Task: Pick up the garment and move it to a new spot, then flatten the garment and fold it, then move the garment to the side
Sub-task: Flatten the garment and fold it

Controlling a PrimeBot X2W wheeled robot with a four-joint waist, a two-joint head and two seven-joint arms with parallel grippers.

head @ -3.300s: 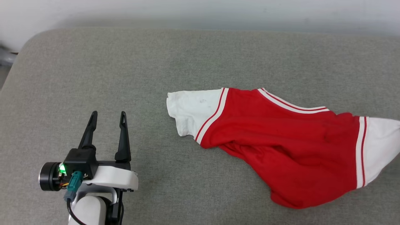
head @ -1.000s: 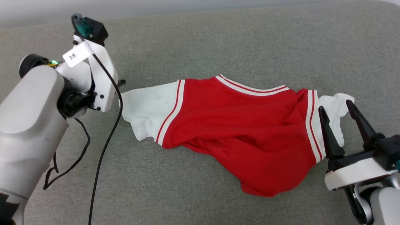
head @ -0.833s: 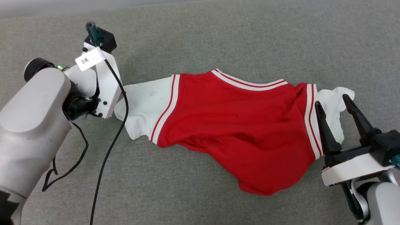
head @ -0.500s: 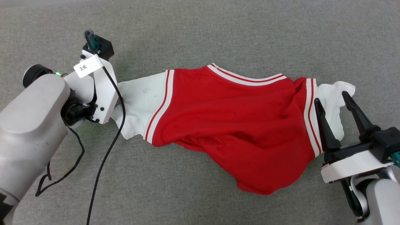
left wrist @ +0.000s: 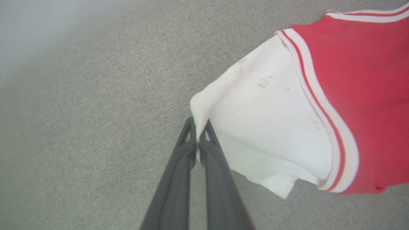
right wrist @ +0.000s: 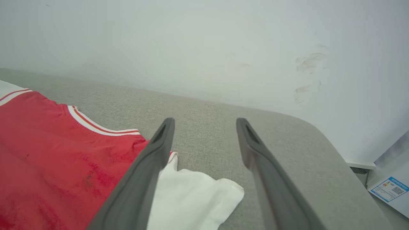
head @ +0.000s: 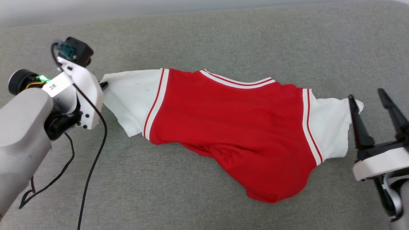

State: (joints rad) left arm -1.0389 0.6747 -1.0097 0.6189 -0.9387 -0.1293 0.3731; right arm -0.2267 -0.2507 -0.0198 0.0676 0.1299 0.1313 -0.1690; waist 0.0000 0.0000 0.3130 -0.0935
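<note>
Left gripper was clamped on the white sleeve edge of the garment, which lay stretched across the grey cushion. Right gripper stood spread and empty at the other sleeve — contact could not be told. Fabric judged light, limp, prone to bunching — best taken at sleeve hems or shoulder seams, both sides at once.

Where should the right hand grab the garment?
Probably the garment by the outer corner of its free white sleeve, from the robot's right: it lies loose beside the open right hand, mirroring the left hand pinching the other sleeve.
</note>
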